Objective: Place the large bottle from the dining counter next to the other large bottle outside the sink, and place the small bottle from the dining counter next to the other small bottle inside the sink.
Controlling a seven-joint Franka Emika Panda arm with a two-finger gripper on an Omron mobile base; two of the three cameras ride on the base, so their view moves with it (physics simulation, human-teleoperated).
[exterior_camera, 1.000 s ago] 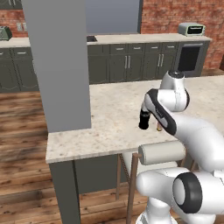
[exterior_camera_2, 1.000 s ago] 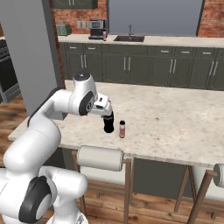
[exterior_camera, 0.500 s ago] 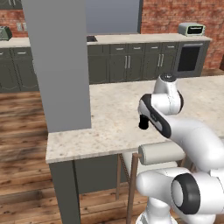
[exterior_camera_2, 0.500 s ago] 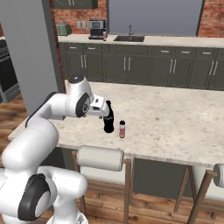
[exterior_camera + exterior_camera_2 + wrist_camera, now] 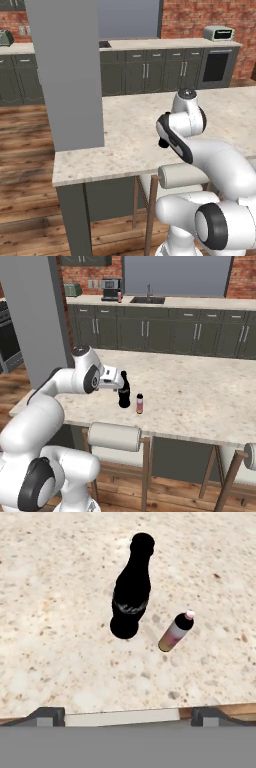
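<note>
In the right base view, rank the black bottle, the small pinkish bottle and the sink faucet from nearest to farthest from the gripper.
1. Black bottle, right beside the open gripper.
2. Small pinkish bottle, just past it on the dining counter.
3. Sink faucet, on the far wall worktop.

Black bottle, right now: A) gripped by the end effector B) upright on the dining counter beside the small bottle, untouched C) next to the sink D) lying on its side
B: the black bottle stands upright on the dining counter, with the small bottle close beside it, and the open end effector is short of both.
</note>
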